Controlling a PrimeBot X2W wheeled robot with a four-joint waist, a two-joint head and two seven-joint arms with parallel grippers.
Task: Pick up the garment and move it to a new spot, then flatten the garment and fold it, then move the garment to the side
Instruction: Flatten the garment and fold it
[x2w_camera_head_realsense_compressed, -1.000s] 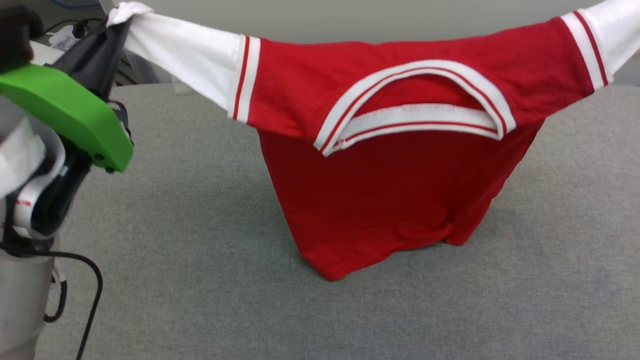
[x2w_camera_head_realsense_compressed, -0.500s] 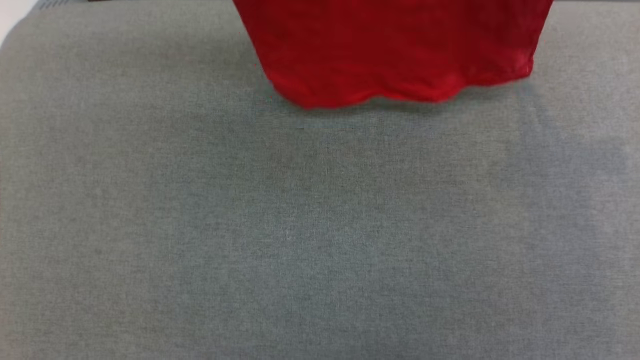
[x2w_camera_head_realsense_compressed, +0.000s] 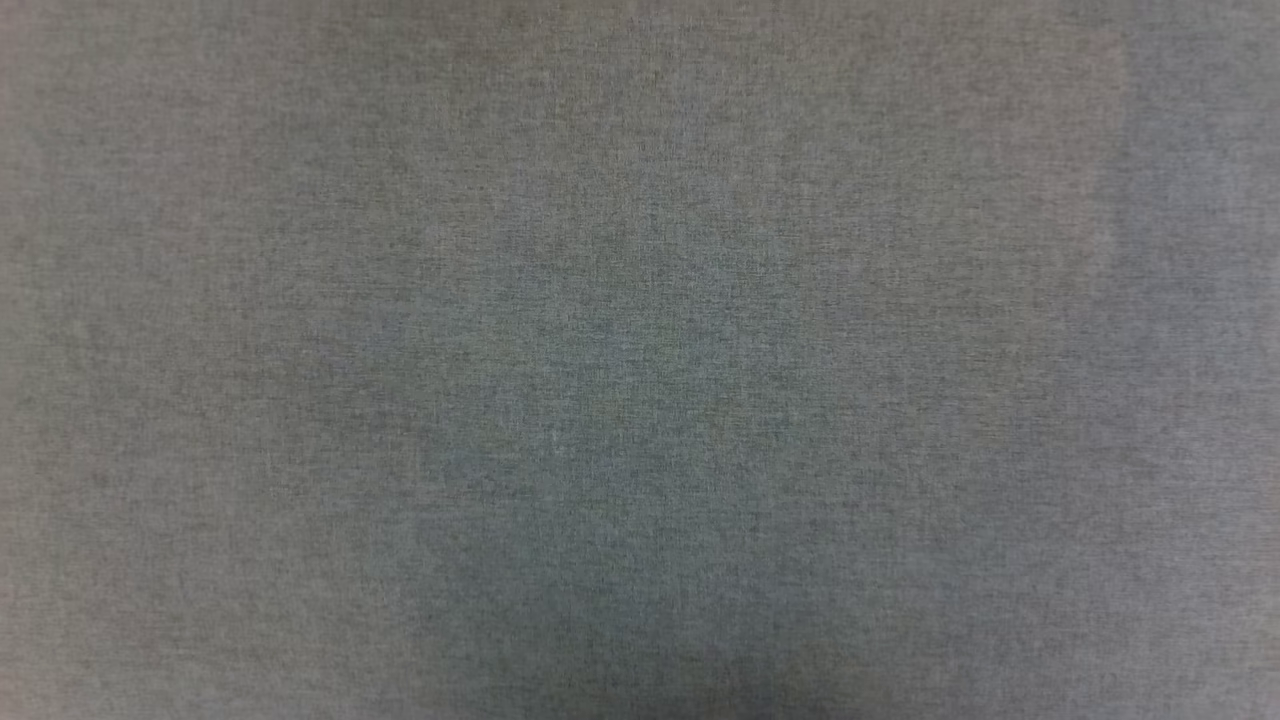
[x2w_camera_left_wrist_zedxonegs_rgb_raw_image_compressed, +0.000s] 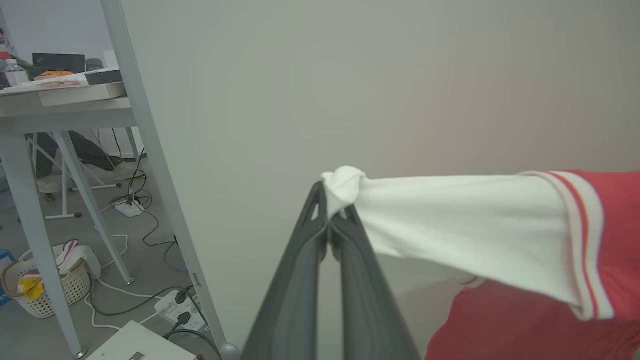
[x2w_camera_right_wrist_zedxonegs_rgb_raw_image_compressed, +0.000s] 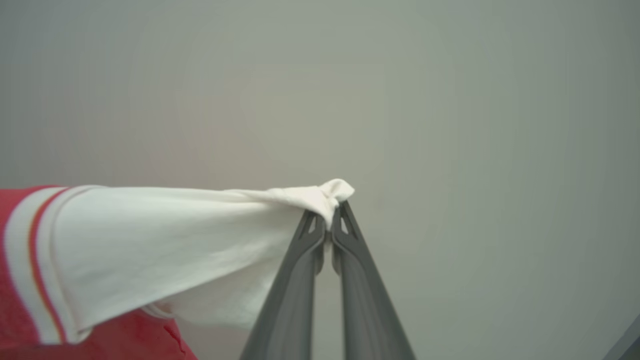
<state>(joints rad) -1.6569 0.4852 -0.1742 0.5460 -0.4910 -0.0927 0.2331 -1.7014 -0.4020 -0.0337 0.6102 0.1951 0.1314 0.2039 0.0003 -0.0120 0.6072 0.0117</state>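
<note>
The garment (x2w_camera_left_wrist_zedxonegs_rgb_raw_image_compressed: 475, 235) is a red jersey with white sleeves and red-and-white striped trim. In the left wrist view my left gripper (x2w_camera_left_wrist_zedxonegs_rgb_raw_image_compressed: 331, 210) is shut on the bunched end of one white sleeve, which stretches off to the right toward the red body. In the right wrist view my right gripper (x2w_camera_right_wrist_zedxonegs_rgb_raw_image_compressed: 330, 212) is shut on the tip of the other white sleeve of the garment (x2w_camera_right_wrist_zedxonegs_rgb_raw_image_compressed: 165, 250), which runs off to the left. The garment hangs stretched in the air between the two grippers. The head view looks down on the grey cloth surface (x2w_camera_head_realsense_compressed: 640, 360).
A plain pale wall (x2w_camera_left_wrist_zedxonegs_rgb_raw_image_compressed: 380, 90) stands behind both grippers. At the left of the left wrist view are a slanted metal post (x2w_camera_left_wrist_zedxonegs_rgb_raw_image_compressed: 150, 150), a desk (x2w_camera_left_wrist_zedxonegs_rgb_raw_image_compressed: 60, 100) with things on it, a basket (x2w_camera_left_wrist_zedxonegs_rgb_raw_image_compressed: 50, 285), a power strip and cables on the floor (x2w_camera_left_wrist_zedxonegs_rgb_raw_image_compressed: 170, 300).
The head camera has tilted down, so the garment and left arm slid out of its picture over the top edge. Both grips look unchanged.
</note>
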